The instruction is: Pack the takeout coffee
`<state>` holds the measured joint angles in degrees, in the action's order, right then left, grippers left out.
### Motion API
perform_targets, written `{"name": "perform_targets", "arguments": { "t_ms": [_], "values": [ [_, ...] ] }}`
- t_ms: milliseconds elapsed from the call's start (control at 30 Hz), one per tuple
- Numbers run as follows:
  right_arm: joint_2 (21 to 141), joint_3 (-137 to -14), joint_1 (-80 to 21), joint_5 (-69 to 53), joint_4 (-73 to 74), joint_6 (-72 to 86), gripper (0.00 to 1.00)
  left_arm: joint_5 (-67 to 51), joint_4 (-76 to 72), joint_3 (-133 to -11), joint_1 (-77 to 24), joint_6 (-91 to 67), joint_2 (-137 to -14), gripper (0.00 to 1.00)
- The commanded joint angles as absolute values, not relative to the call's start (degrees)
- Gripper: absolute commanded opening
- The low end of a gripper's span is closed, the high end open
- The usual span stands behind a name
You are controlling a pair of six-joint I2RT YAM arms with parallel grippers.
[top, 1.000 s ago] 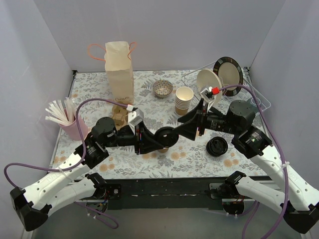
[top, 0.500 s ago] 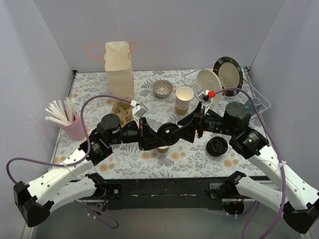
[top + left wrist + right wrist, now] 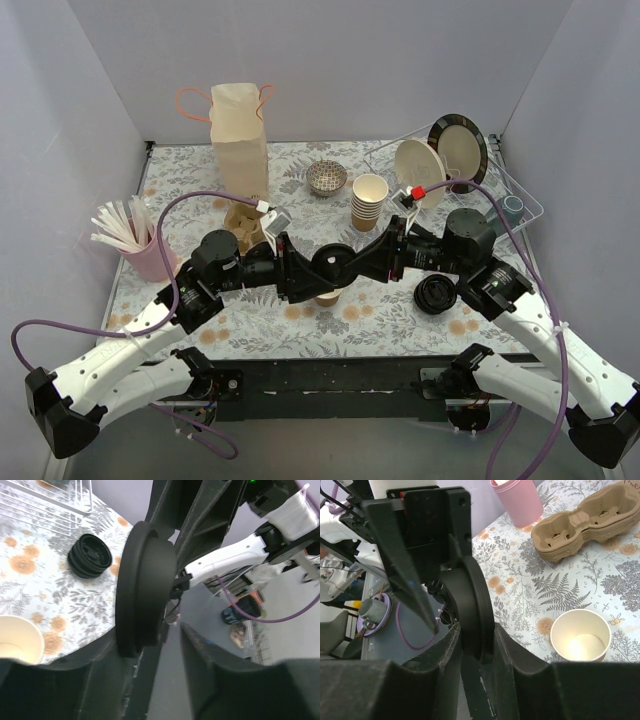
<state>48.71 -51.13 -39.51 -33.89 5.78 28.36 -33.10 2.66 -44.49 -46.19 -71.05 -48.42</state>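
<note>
Step judged: lid handover, ahead of capping. The small brown paper cup (image 3: 327,298) is seen lidless on the floral table (image 3: 385,322), just below the meeting grippers. The round black plastic lid (image 3: 470,605) is pinched on edge by the right gripper (image 3: 476,630). The left gripper (image 3: 160,640) is parted around it, with a gap on one side. Next, the lid needs to be turned flat and pressed onto the cup. The tall paper bag (image 3: 240,140) is noted at back left.

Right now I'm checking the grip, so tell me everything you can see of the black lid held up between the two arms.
The lid is a round black disc, plastic by its look, with a raised rim. It stands on edge in the air, over the open cup but not on it. The right gripper pinches its edge, jaws tight on both faces. The left gripper has its jaws around the lid too, with a gap on one side.
</note>
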Motion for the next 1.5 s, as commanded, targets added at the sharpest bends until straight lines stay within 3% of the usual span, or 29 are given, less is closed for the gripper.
{"name": "perform_targets", "arguments": {
  "t_ms": [0, 33, 267, 667, 1000, 1467],
  "values": [
    [48.43, -50.53, -39.38, -29.89, 4.56, 29.71, 0.29, -29.64, 5.17, -45.35, -46.41, -70.23, -47.46, 0.6],
    [48.51, -50.8, -39.38, -28.23, 5.35, 30.23, 0.27, -27.97, 6.23, -45.53, -46.41, -69.96, -47.37, 0.7],
    [51.32, -51.33, -39.38, -27.6, 7.3, 34.35, 0.25, -13.99, 14.15, -46.41, -46.41, -67.33, -45.35, 0.8],
    [60.45, -45.44, -39.38, -29.27, 4.23, 39.28, 0.25, 4.21, 29.34, -47.46, -46.41, -72.15, -46.04, 0.82],
    [71.27, -48.95, -39.38, -31.73, 3.16, 40.52, 0.26, 2.21, 30.94, -47.99, -46.32, -75.14, -50.45, 0.82],
    [76.99, -50.27, -38.94, -33.05, 4.22, 40.34, 0.27, -2.81, 28.04, -43.24, -46.23, -76.29, -51.94, 0.72]
  ]
}}
